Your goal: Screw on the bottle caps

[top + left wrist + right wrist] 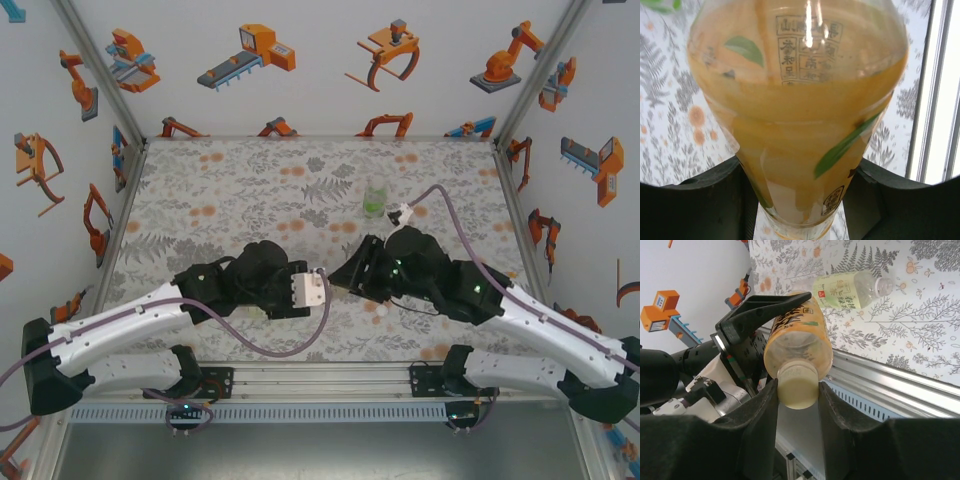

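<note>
Bright, even light; white glare streak on the close, soft-focus yellow-orange bottle (800, 130)

The left arm (130, 325) and right arm (540, 320) angle inward, meeting at the bottle (800, 335). The left gripper (800, 200) clamps its body. The right gripper (797, 405) has its fingers (765, 410) close on either side of the cap (797, 387), grip unclear.

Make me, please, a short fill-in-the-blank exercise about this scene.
1. The left claw holds the ___ bottle.
2. The fingers of the right claw flank the pale ___.
3. The other bottle, on the table, has a ___ label.
Missing words: orange; cap; green.
</note>
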Motion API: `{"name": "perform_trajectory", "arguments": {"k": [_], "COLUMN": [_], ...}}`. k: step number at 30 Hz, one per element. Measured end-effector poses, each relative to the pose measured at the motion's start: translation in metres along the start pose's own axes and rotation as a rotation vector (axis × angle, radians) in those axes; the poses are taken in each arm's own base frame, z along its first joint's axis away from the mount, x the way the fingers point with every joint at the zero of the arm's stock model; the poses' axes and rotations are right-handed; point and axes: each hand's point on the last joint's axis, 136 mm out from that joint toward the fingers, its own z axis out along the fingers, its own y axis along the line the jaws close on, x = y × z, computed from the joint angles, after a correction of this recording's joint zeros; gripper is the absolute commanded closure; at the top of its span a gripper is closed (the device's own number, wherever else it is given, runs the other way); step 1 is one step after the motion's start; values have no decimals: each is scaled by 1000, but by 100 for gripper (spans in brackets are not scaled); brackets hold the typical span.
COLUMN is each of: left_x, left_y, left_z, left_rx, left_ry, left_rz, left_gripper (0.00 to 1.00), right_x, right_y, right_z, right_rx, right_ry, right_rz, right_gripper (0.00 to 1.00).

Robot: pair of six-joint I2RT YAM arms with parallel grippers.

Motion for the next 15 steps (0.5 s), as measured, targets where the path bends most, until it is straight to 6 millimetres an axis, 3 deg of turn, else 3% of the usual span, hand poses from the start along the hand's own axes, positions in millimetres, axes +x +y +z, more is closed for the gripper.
{"name": "perform_trajectory", "arguments": {"k": [8,15], "left_x": [-19,-22], "left_y": [-1,-9], "left_z": [-10,-16], "left_rx": [5,42], "left_ry": [-98,-136], "left_rz": [4,-16], "left_gripper": [100,100], "right_x": [-23,-27], "right_y": [41,56], "right_z": [-29,-67], "right_rx": [-95,-183], "right_ry": [-87,-152], "right_rz": [-238,-595], "right_gripper": [38,49]}}
